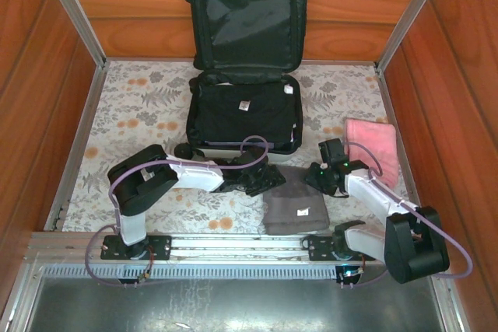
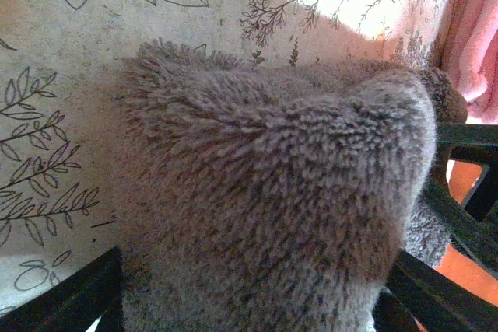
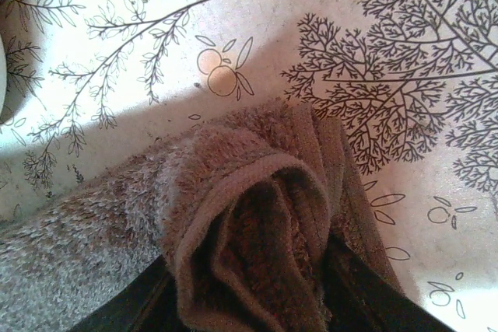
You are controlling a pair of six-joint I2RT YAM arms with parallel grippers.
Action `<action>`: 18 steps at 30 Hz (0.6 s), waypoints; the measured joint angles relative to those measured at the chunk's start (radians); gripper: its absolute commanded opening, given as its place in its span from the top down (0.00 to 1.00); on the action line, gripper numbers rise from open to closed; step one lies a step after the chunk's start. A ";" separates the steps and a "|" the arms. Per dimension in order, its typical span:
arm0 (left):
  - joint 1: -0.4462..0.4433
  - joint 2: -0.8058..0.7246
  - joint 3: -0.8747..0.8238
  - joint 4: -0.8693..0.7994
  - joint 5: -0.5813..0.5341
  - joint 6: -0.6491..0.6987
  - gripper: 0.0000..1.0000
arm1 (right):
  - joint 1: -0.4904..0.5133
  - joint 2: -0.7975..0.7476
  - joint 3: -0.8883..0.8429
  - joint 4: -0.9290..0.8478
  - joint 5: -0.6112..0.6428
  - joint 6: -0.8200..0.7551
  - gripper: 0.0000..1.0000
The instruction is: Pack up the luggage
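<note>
Grey towel [image 1: 294, 206] lies lengthwise left-right, left pincer [image 1: 263, 178] and right pincer [image 1: 324, 179] each partly open at an end; open luggage [image 1: 247, 25] sits just far of it, nearer the left pincer.

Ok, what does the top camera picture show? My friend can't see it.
Two robot arms reach a folded grey towel on a flowery table, the left gripper and the right gripper at its far corners. Behind it the luggage lies open, dark things inside; a pink towel lies to the right.
</note>
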 measured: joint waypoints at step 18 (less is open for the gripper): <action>-0.002 -0.005 -0.011 0.024 0.009 -0.003 1.00 | 0.064 -0.114 0.003 -0.050 0.058 -0.015 0.42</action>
